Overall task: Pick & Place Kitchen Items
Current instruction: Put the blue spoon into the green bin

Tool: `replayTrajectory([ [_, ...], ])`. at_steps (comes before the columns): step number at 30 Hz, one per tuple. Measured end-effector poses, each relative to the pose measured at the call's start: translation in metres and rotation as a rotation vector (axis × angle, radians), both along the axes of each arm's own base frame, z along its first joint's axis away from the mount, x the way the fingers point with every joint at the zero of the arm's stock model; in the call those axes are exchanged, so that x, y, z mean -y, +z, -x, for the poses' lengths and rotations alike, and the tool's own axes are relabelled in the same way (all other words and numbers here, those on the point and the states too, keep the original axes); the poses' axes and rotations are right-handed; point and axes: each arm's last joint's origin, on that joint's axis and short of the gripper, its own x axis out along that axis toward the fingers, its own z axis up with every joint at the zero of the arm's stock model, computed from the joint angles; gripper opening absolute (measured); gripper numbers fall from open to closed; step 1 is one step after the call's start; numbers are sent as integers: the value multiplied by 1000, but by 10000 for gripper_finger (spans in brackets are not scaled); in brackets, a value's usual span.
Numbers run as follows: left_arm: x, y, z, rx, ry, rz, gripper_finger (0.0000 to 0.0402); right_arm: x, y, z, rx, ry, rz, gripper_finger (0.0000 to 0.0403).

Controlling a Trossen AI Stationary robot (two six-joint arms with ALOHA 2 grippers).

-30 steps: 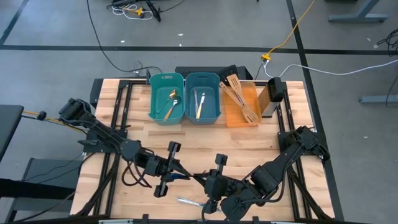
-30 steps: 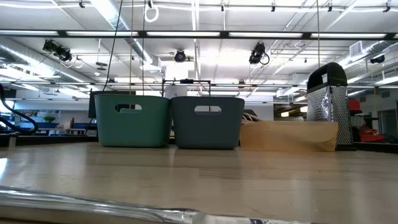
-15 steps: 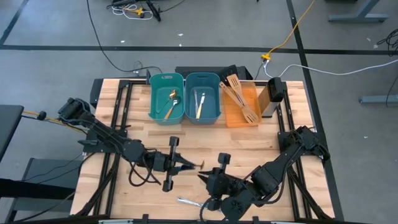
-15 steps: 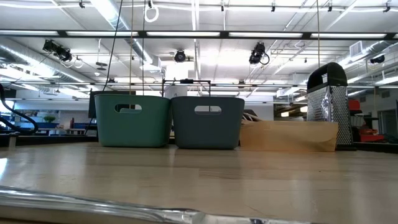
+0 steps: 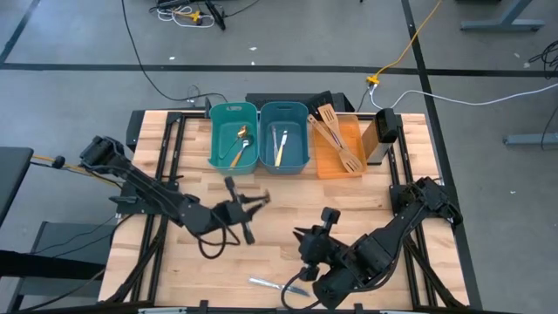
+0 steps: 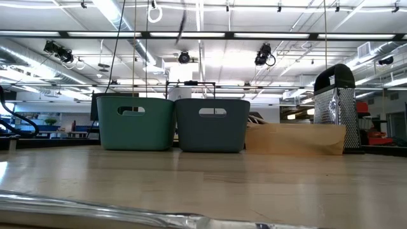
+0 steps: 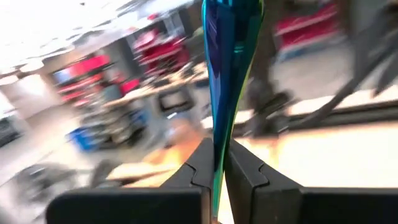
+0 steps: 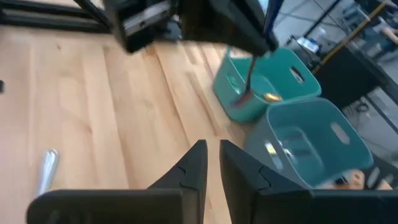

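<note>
My left gripper (image 5: pixel 250 203) is at mid-table, short of the teal bin (image 5: pixel 234 137), and is shut on the blue-handled purple spoon (image 7: pixel 225 87). The right wrist view shows that spoon (image 8: pixel 255 59) in the air, its purple bowl in front of the teal bin (image 8: pixel 264 87). My right gripper (image 5: pixel 305 238) hovers nearer the table's near edge; its fingers (image 8: pixel 198 163) stand a narrow gap apart with nothing between them. A silver utensil (image 5: pixel 270 283) lies flat on the table near the front edge. The bins hold a gold spoon (image 5: pixel 241 135) and cutlery (image 5: pixel 280 144). My left gripper pinches the spoon's blue handle (image 7: pixel 219 158) between its two fingers. The spoon reaches on past the fingertips, seen edge-on. It is lifted clear of the table, its purple bowl (image 8: pixel 244 96) at the free end.
A grey-blue bin (image 5: pixel 285 137) stands beside the teal one. To its right the orange tray (image 5: pixel 324 164) carries wooden spatulas (image 5: pixel 336 135), and a grater (image 5: pixel 384 131) stands at the far right. Bare wood lies between the arms and the bins.
The two grippers stood together at the near middle of the table and have parted. My left gripper has swung toward the far edge and the teal bin, turning as it went and carrying the spoon. My right gripper has drawn toward the table's right.
</note>
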Motion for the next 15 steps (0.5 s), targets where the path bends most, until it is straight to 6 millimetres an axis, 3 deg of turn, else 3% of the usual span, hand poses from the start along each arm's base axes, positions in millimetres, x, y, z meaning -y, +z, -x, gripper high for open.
replayTrajectory([
  [6,-23,7,18,-63,182,30,22,3,-3,9,-49,-33,22,52],
  [15,-81,21,50,-73,339,211,22,9,-4,14,-78,-56,118,52],
])
